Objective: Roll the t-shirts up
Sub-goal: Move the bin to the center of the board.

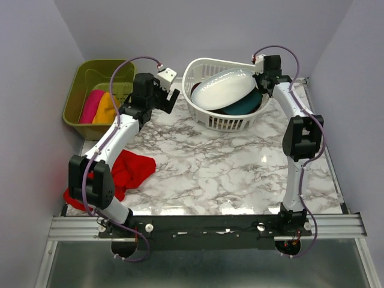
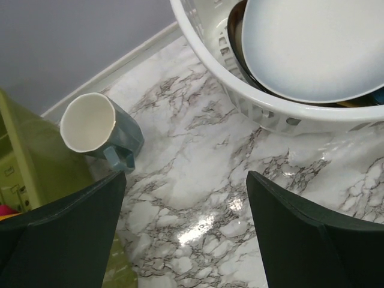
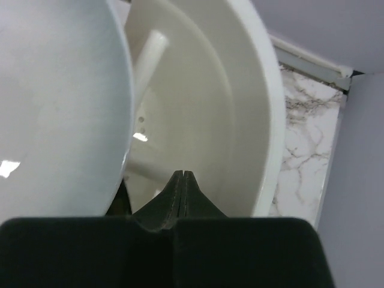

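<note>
A large red t-shirt (image 1: 129,171) lies crumpled at the table's left edge, partly under my left arm. A magenta t-shirt (image 1: 91,105) and an orange t-shirt (image 1: 107,108) lie side by side in a green bin (image 1: 81,84) at the back left. My left gripper (image 1: 171,99) hovers open and empty over the marble between the bin and the basket; in the left wrist view (image 2: 186,228) only bare table lies between its fingers. My right gripper (image 1: 262,81) is at the basket's right rim, shut and empty in the right wrist view (image 3: 182,174).
A white slatted basket (image 1: 225,120) at the back centre holds a white oval plate (image 1: 223,89) and dark dishes. A blue-grey mug (image 2: 96,129) stands beside the green bin (image 2: 36,174). The basket rim (image 2: 270,114) is close to my left gripper.
</note>
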You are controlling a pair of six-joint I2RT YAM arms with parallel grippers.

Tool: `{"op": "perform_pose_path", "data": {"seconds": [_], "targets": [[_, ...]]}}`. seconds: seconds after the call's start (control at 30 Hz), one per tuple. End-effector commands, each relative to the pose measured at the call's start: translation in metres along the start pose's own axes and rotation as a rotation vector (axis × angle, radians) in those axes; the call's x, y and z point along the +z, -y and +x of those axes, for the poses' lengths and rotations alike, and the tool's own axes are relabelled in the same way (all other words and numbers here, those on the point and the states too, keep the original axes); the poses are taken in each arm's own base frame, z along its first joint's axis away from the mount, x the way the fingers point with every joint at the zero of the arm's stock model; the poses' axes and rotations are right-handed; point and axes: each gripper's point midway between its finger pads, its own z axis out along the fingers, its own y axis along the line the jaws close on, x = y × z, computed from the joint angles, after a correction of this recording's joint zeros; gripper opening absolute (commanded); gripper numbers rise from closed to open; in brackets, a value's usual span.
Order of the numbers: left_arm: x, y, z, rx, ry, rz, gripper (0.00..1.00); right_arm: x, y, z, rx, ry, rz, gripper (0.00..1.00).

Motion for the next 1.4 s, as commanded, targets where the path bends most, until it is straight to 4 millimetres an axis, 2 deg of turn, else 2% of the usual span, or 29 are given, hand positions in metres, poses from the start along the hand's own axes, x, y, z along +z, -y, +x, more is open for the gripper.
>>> {"op": "perform_pose_path", "data": {"seconds": [0.0, 0.03, 0.07, 0.1, 0.13, 0.17, 0.2, 0.23, 0.27, 0.3, 0.33, 0.37, 0.4, 0.43, 0.53, 0.63, 0.67, 0.7, 0.8, 0.87, 0.9, 0.97, 1.03, 1.07, 1.13, 1.2, 1.23, 1.3, 1.37], "targets": [[0.016, 0.032, 0.02, -0.007, -0.027, 0.171, 0.87, 0.023, 0.054, 0.005, -0.009, -0.064, 0.208, 0.01], [0.028, 0.041, 0.035, -0.017, -0.06, 0.215, 0.8, 0.027, 0.06, 0.009, 0.001, -0.082, 0.228, 0.01], [0.035, 0.045, 0.041, -0.024, -0.077, 0.236, 0.77, 0.038, 0.063, 0.024, 0.006, -0.126, 0.229, 0.01], [0.042, 0.045, 0.039, -0.038, -0.077, 0.24, 0.73, 0.039, 0.069, 0.025, 0.017, -0.13, 0.244, 0.01], [0.056, 0.05, 0.054, -0.054, -0.111, 0.258, 0.62, 0.038, 0.077, 0.021, 0.032, -0.121, 0.263, 0.01], [0.063, 0.054, 0.055, -0.063, -0.11, 0.282, 0.57, 0.04, 0.085, 0.026, 0.043, -0.126, 0.275, 0.01], [0.07, 0.054, 0.047, -0.065, -0.09, 0.294, 0.52, 0.042, 0.086, 0.028, 0.042, -0.128, 0.281, 0.01], [0.083, 0.059, 0.059, -0.074, -0.108, 0.318, 0.42, 0.043, 0.086, 0.032, 0.031, -0.139, 0.284, 0.01], [0.09, 0.063, 0.057, -0.074, -0.097, 0.338, 0.38, 0.043, 0.1, 0.04, 0.046, -0.15, 0.307, 0.01], [0.096, 0.062, 0.045, -0.067, -0.068, 0.343, 0.35, 0.043, 0.103, 0.044, 0.044, -0.161, 0.314, 0.01], [0.108, 0.068, 0.054, -0.073, -0.083, 0.359, 0.29, 0.041, 0.106, 0.046, 0.043, -0.167, 0.324, 0.01], [0.112, 0.071, 0.051, -0.076, -0.079, 0.376, 0.28, 0.041, 0.112, 0.052, 0.047, -0.177, 0.331, 0.01], [0.115, 0.074, 0.036, -0.071, -0.044, 0.411, 0.28, 0.04, 0.116, 0.053, 0.05, -0.177, 0.338, 0.01], [0.121, 0.08, 0.04, -0.075, -0.051, 0.433, 0.27, 0.038, 0.122, 0.057, 0.04, -0.187, 0.353, 0.01], [0.123, 0.1, 0.029, -0.049, -0.019, 0.518, 0.27, 0.036, 0.145, 0.065, 0.025, -0.199, 0.402, 0.01], [0.12, 0.125, 0.022, -0.004, 0.019, 0.587, 0.27, 0.031, 0.178, 0.07, 0.032, -0.195, 0.463, 0.01], [0.122, 0.129, 0.019, 0.007, 0.038, 0.594, 0.27, 0.034, 0.189, 0.08, 0.03, -0.214, 0.478, 0.01], [0.121, 0.141, 0.018, 0.026, 0.049, 0.613, 0.27, 0.031, 0.201, 0.075, 0.032, -0.2, 0.505, 0.01], [0.123, 0.156, 0.01, 0.059, 0.09, 0.624, 0.27, 0.03, 0.235, 0.084, 0.017, -0.186, 0.58, 0.01], [0.122, 0.157, 0.005, 0.055, 0.096, 0.616, 0.27, 0.026, 0.261, 0.079, -0.015, -0.152, 0.655, 0.01], [0.122, 0.156, 0.002, 0.046, 0.095, 0.61, 0.27, 0.031, 0.266, 0.08, -0.03, -0.148, 0.673, 0.01], [0.119, 0.151, 0.005, 0.034, 0.06, 0.588, 0.27, 0.027, 0.286, 0.064, -0.081, -0.091, 0.743, 0.01], [0.114, 0.145, 0.004, 0.045, 0.045, 0.576, 0.28, 0.032, 0.293, 0.058, -0.143, -0.07, 0.781, 0.01], [0.11, 0.143, 0.01, 0.044, 0.012, 0.577, 0.29, 0.027, 0.302, 0.044, -0.152, -0.015, 0.827, 0.01], [0.103, 0.137, 0.011, 0.052, -0.012, 0.562, 0.29, 0.036, 0.307, 0.045, -0.183, 0.003, 0.875, 0.01], [0.094, 0.133, 0.018, 0.065, -0.054, 0.559, 0.3, 0.032, 0.318, 0.037, -0.251, 0.029, 0.953, 0.01], [0.091, 0.131, 0.02, 0.07, -0.07, 0.552, 0.3, 0.04, 0.318, 0.045, -0.28, 0.016, 0.972, 0.01], [0.08, 0.126, 0.02, 0.068, -0.094, 0.544, 0.3, 0.032, 0.332, 0.044, -0.325, 0.013, 1.034, 0.01], [0.071, 0.121, 0.018, 0.059, -0.103, 0.527, 0.3, 0.033, 0.345, 0.068, -0.314, -0.041, 1.054, 0.01]]}}
